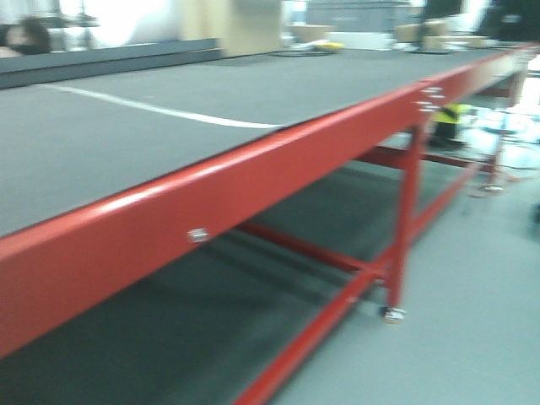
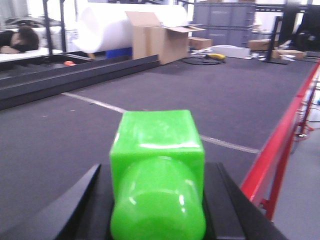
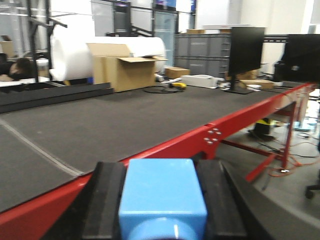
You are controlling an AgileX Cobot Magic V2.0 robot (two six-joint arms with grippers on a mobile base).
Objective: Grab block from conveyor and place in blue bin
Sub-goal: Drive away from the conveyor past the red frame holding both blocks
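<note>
The biggest thing here is the long desk (image 1: 126, 143), a conveyor with a dark grey belt on top. A thin white line (image 1: 169, 111) runs across the belt. A red metal frame (image 1: 253, 194) holds the belt up, and one red leg ends in a small wheel (image 1: 391, 314) on the grey floor (image 1: 472, 295). The front view is a bit blurry.

Past the far side of the desk lies a fat white roll (image 2: 110, 27). Just beside it is an open brown cardboard box (image 2: 155, 42). Further along are stacked grey crates (image 3: 200, 47) and a black screen (image 3: 246, 47). A person (image 2: 22, 40) rests their head down on a white top at the far left.

The left hand (image 2: 159, 200) is up over the grey belt. Its two black fingers (image 2: 95, 200) are squeezed on a bright green block (image 2: 157, 150), one on each side. The red edge runs along to the right of it.

The right hand (image 3: 162, 200) is near the red edge of the desk. Its black fingers (image 3: 105, 200) grip a light blue block (image 3: 162, 192) between them, touching both sides.

Four small silver bolts (image 3: 214, 133) sit on the red frame.
</note>
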